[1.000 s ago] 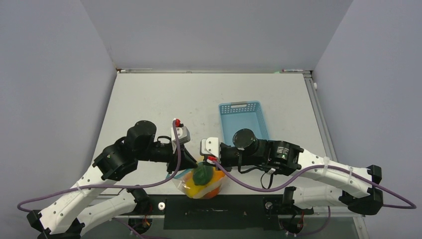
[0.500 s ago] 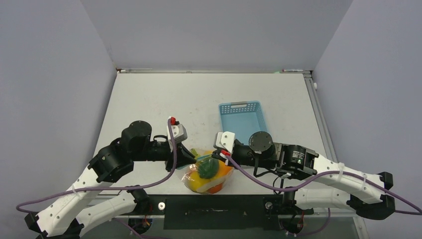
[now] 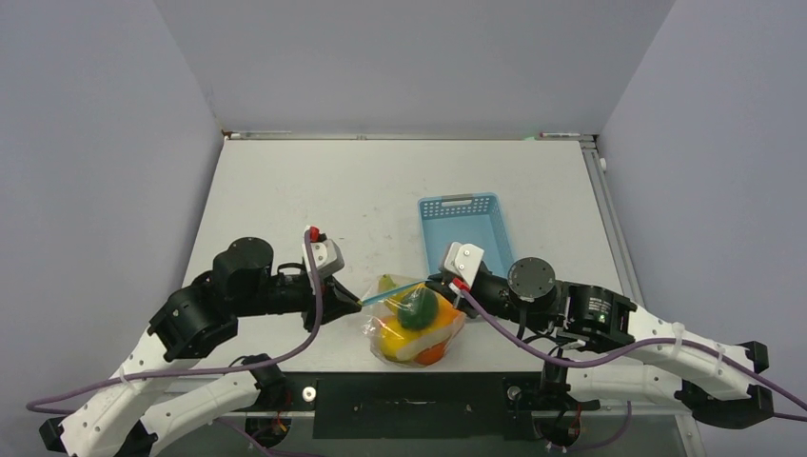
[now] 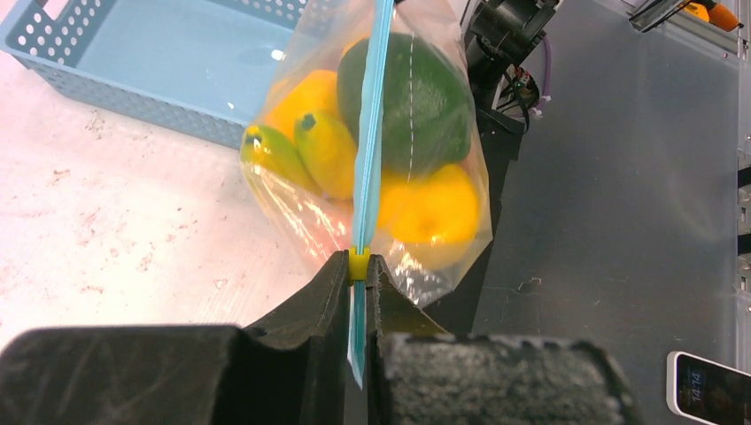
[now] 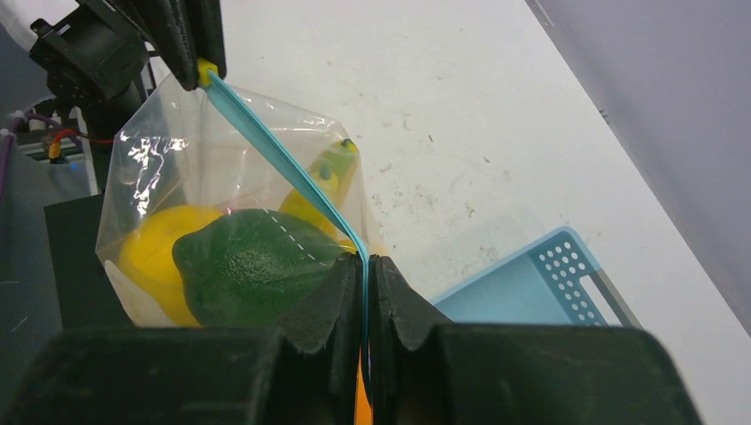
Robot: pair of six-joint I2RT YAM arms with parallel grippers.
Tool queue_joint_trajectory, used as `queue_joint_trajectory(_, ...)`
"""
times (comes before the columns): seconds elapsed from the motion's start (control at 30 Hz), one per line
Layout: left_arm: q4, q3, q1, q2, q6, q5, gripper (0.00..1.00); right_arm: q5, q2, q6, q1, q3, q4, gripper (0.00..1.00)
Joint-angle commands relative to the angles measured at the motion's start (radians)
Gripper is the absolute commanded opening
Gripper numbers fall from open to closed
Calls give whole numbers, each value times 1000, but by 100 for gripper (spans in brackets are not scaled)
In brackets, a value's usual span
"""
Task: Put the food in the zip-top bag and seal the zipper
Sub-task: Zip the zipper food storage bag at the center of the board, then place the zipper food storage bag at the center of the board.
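**Filled zip-top bag (image 3: 414, 331) stretched between both end effectors**
The worktop (image 3: 314, 190) carries a light-blue basket (image 3: 462, 228). The bag sits just on the near side of the basket, off its left corner. The food (image 3: 416, 310) is inside the bag: one green fruit, several yellow, one orange. The left end effector (image 4: 358, 292) is pressed together on the zipper (image 3: 395, 290) at the end farther from the basket, by a yellow tab (image 4: 358, 263). The right end effector (image 5: 365, 292) pinches the zipper end nearest the basket. The teal strip runs straight between them.
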Motion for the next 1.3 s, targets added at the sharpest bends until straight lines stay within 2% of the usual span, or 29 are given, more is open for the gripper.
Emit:
queue_joint_trajectory(0.0,-124,53,-1,-28,9,-34,0,188,-64,10,-15,0,33,5)
queue_joint_trajectory(0.3,-164,55,-1,-51,-8,-74,0,248,-110,15,-14,-11,19,5)
queue_joint_trajectory(0.5,-154,42,-2,-62,-31,-79,0,226,-113,24,-15,-17,19,5)
queue_joint_trajectory(0.57,-138,39,-2,-58,-42,-82,8,216,-103,31,-15,-15,21,5)
queue_joint_trajectory(0.63,-116,35,-1,-56,-51,-89,21,202,-93,35,-15,-12,28,5)
queue_joint_trajectory(0.73,-77,31,-1,-59,-56,-107,31,183,-77,36,-15,-7,47,5)
queue_joint_trajectory(0.9,-17,19,-2,-90,-73,-216,50,171,-29,30,-15,7,72,5)
queue_joint_trajectory(1.07,86,-28,-1,-151,-95,-322,64,181,15,4,-15,39,130,5)
queue_joint_trajectory(1.27,141,-110,0,-214,-114,-358,75,205,123,-60,-17,110,185,5)
